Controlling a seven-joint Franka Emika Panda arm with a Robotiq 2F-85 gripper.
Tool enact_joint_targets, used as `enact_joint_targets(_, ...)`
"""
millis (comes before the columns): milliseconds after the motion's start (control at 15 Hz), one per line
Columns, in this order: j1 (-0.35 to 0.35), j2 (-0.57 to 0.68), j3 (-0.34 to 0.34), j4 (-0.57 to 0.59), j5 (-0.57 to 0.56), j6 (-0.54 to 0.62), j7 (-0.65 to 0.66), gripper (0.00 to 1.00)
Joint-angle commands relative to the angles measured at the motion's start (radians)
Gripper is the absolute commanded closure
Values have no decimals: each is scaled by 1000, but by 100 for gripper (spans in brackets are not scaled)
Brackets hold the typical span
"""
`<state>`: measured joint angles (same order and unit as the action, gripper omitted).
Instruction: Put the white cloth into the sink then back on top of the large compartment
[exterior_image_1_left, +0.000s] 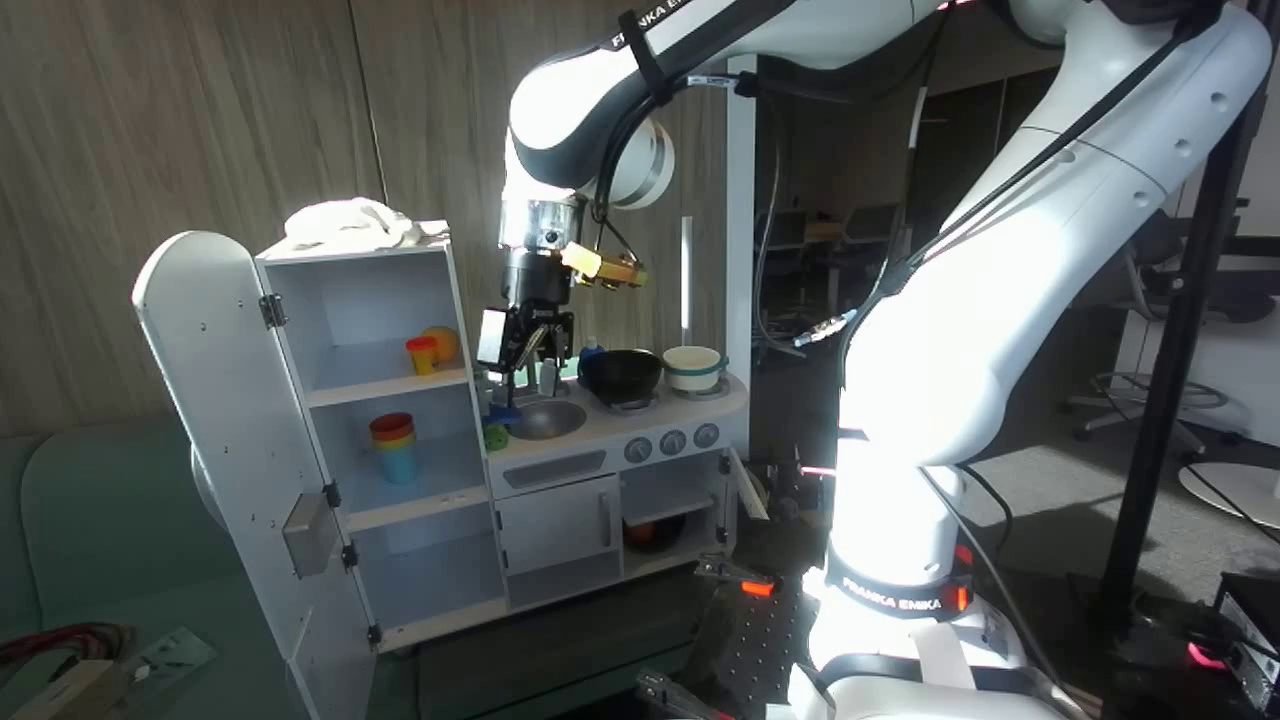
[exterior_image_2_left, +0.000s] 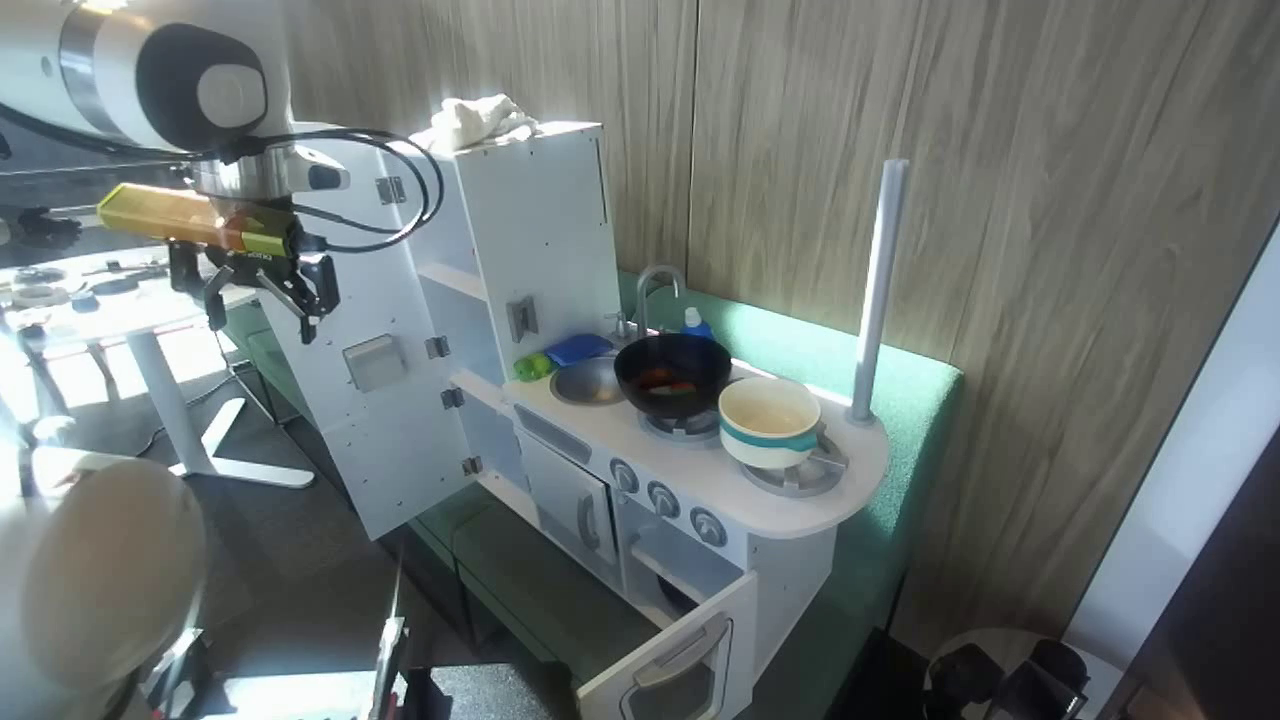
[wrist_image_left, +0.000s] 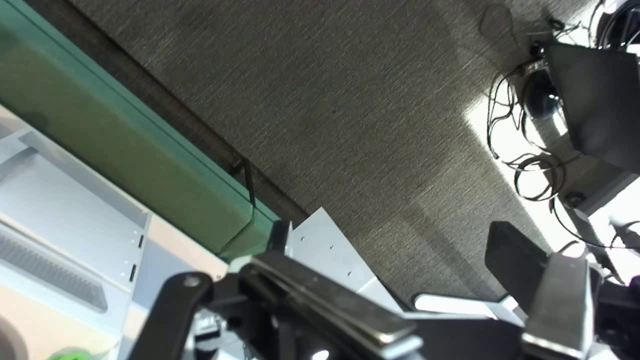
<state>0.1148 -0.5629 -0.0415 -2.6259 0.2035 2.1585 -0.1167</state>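
In an exterior view the white arm (exterior_image_1_left: 900, 400) stands at the near right on its base (exterior_image_1_left: 890, 610), the upper arm (exterior_image_1_left: 1080, 215) leaning up and to the right. The elbow (exterior_image_1_left: 1095, 30) is partly cut off by the top edge; from it the forearm (exterior_image_1_left: 830, 35) slopes down toward the far left. In both exterior views the wrist (exterior_image_1_left: 541, 222) is nearly upright, a yellow casing (exterior_image_2_left: 165, 215) jutting from its side, and the gripper (exterior_image_2_left: 262, 325) hangs below, pointing down. Its two fingers (wrist_image_left: 330, 302) stand well apart: in the wrist view one comes in low near the middle, the other at the right. Black cables (exterior_image_1_left: 893, 278) run along the upper arm and trail beside the wrist.
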Motion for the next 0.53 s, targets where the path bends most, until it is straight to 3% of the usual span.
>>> enact_joint_targets(0,-63,-36,10,105,-61,-12,35,0)
enact_joint_targets(200,-103,-26,24,219,-108,43,76,0)
enact_joint_targets(467,-154,116,79,414,-239,166,149,0)
